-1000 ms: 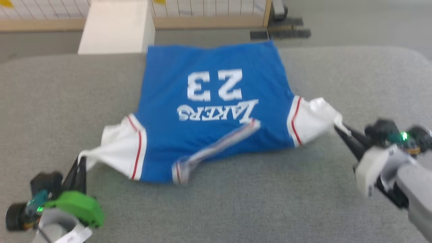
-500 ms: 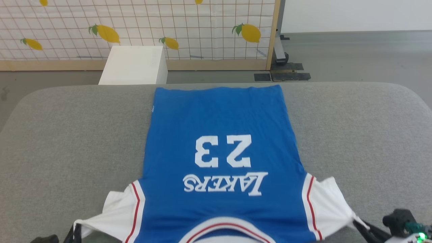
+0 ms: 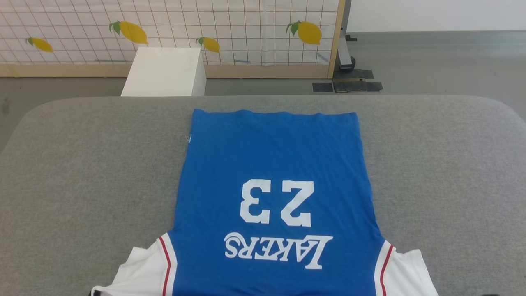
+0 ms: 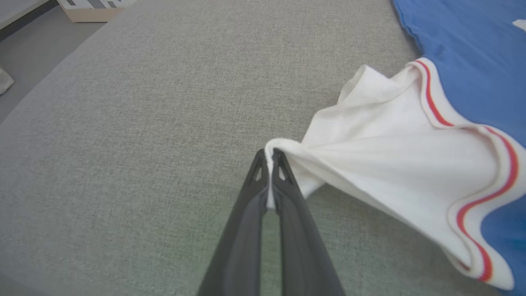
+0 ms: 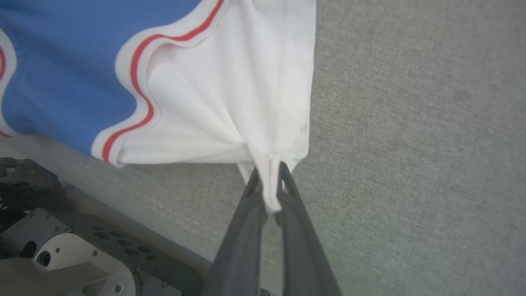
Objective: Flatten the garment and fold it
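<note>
While my left gripper [image 4: 270, 158] pinches the blue jersey [image 3: 271, 197] by the tip of its white left sleeve [image 4: 390, 144], fingers closed with a thin fold of cloth between them, my right gripper [image 5: 269, 181] is clamped the same way on the bunched corner of the right sleeve [image 5: 230, 94]. Each sleeve fans out from my fingertips toward the red-and-white striped trim where it meets the jersey's blue body, and the cloth rises a little off the grey padded surface [image 3: 82, 164] at both pinched corners. The jersey itself lies spread face-up on that surface, its body flat and nearly free of wrinkles. Its collar end is nearest me and its straight hem is farthest, so the white "23" and the "LAKERS" lettering read upside down in my head view. My grippers sit just outside the jersey's two shoulder corners, one on each side, with its body between them. Beyond the jersey's hem, past the edge of the surface, stands a white box [image 3: 164, 72], and behind that a lemon-print panel [image 3: 164, 24].
</note>
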{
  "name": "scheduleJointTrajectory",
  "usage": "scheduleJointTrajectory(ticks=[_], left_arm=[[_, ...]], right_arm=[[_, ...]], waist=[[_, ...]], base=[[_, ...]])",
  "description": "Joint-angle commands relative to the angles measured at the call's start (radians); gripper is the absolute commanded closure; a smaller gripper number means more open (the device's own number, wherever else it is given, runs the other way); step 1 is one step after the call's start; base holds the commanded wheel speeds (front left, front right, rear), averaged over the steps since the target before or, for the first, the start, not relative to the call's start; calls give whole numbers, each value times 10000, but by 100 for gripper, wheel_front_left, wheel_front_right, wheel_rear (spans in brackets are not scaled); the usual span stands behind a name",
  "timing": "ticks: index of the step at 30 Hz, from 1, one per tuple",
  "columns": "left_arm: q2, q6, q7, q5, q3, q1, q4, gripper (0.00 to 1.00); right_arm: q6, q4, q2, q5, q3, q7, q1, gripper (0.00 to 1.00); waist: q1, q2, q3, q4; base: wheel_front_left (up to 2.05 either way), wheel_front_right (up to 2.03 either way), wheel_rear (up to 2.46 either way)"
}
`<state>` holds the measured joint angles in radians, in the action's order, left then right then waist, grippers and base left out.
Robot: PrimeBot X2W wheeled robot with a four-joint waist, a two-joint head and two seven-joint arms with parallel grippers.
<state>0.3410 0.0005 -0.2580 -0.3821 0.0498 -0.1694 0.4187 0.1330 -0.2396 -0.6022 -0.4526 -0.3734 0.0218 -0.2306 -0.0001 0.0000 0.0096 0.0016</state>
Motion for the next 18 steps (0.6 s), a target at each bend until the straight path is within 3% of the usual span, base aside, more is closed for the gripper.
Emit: scheduleJointTrajectory(ticks=[1,2,9,14,18], left_arm=[[-47,-33,-37,205,-98,94,40,100],[-115,-69,-38,268,-111,131,46,100],[-409,-267,-38,640,-309,358,-207,100],[-561,-364,-38,1052,-343,450,-708,100],[-704,-419,-38,1354,-240,668,-1071,100]], right_arm=[[-23,134,83,87,225,148,-148,53],[-23,324,176,163,405,251,-155,0],[-23,1889,323,202,2161,656,209,0],[-23,3491,-172,378,3709,1386,1558,0],[-23,3870,-650,227,3984,2128,3104,0]], waist=[[1,0,59,16],[1,0,87,18],[1,0,242,78],[1,0,435,300],[1,0,713,641]], base=[[0,0,0],[0,0,0],[0,0,0],[0,0,0],[0,0,0]])
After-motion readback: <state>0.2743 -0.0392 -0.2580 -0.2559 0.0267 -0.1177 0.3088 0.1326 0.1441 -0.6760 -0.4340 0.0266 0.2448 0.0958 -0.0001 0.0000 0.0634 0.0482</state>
